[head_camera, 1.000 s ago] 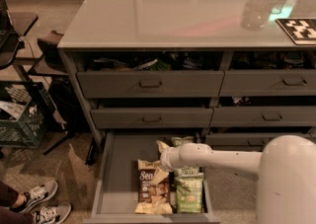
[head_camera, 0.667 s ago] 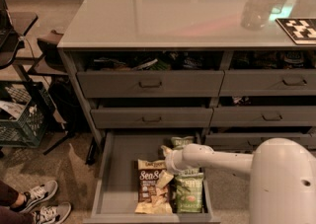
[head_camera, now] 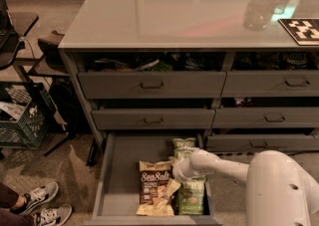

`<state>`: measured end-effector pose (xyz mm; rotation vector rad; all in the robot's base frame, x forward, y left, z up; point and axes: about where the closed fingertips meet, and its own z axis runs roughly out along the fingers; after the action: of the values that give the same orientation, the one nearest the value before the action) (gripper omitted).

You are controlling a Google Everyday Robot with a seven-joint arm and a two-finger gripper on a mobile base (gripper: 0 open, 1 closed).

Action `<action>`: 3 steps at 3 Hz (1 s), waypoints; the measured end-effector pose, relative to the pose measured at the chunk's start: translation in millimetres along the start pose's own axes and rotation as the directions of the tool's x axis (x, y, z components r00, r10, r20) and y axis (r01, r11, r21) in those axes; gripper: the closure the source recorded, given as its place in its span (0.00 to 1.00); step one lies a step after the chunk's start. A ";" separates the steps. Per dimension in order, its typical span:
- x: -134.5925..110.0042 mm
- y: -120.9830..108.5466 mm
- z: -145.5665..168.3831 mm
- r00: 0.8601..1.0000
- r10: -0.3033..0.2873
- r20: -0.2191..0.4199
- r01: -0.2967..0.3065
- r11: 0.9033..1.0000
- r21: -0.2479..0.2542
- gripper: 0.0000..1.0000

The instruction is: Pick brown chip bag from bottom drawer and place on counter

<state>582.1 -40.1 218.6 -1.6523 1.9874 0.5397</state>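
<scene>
Now your hand (head_camera: 172, 189) hangs low in the open bottom drawer (head_camera: 119, 170), just beside the brown chip bag (head_camera: 152, 186) lying on its floor. It is spread, not pinching.

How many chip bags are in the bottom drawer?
3. The brown chip bag lies front-centre in the bottom drawer, the claw over its right edge; the rear green bag behind the arm, the front green bag at the right. The arm may hide more.
</scene>
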 end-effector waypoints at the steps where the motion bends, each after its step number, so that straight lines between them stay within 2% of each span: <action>1: -2.0 1.9 0.8 1.000 -0.006 -0.003 0.006 1.000 -0.007 0.00; 2: -4.2 12.9 24.1 1.000 -0.005 -0.003 0.005 0.997 -0.075 0.00; 3: -10.1 33.2 53.9 1.000 -0.001 0.003 0.002 0.986 -0.166 0.00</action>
<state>557.4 5.8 181.2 -1.7494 1.9852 0.7241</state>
